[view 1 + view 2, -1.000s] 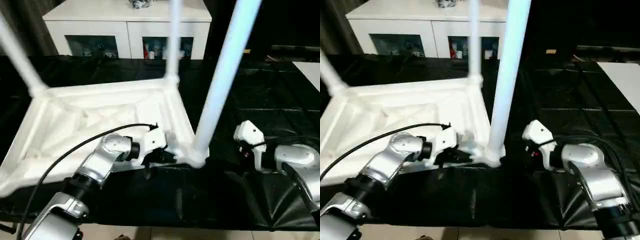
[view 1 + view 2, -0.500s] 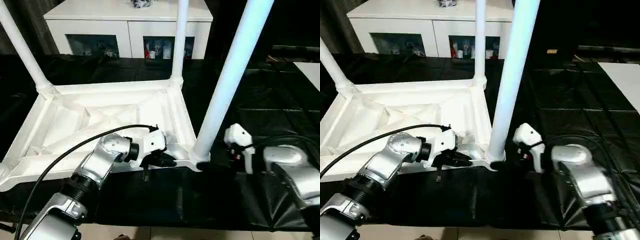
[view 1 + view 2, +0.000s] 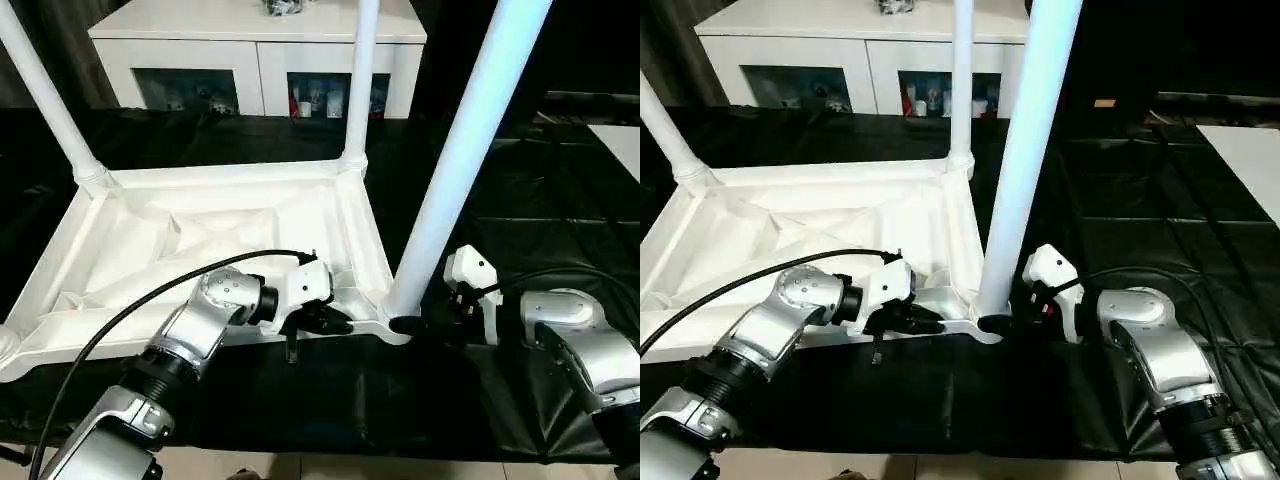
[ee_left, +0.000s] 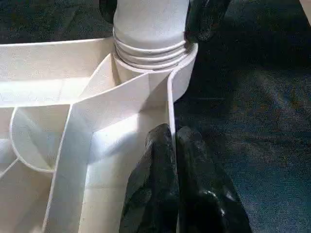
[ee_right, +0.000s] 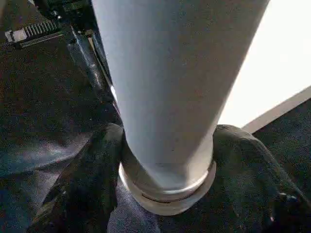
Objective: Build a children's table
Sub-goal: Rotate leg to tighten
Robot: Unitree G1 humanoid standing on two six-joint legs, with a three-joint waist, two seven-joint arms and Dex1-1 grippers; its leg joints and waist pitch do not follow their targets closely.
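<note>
The children's table lies upside down, its white ribbed tabletop (image 3: 200, 230) on the black cover. Three white legs stand up from corner sockets: far left (image 3: 45, 95), far right (image 3: 360, 80) and near right (image 3: 460, 170). My left gripper (image 3: 330, 322) is shut on the tabletop's thin near rim, just beside the near right socket (image 4: 150, 53). My right gripper (image 3: 410, 325) reaches in from the right at the foot of the near right leg (image 5: 175, 87). Its black fingers (image 5: 87, 189) press against both sides of that leg's base, just above the socket.
A white cabinet (image 3: 260, 50) stands behind the work surface. A flat white board (image 3: 620, 135) lies at the far right edge. Black sheeting (image 3: 520, 200) covers the surface, whose front edge runs close below my forearms, with pale floor beyond.
My right gripper has moved left to the near right leg's base and its fingers have closed in around it. The left gripper has kept its hold on the rim.
</note>
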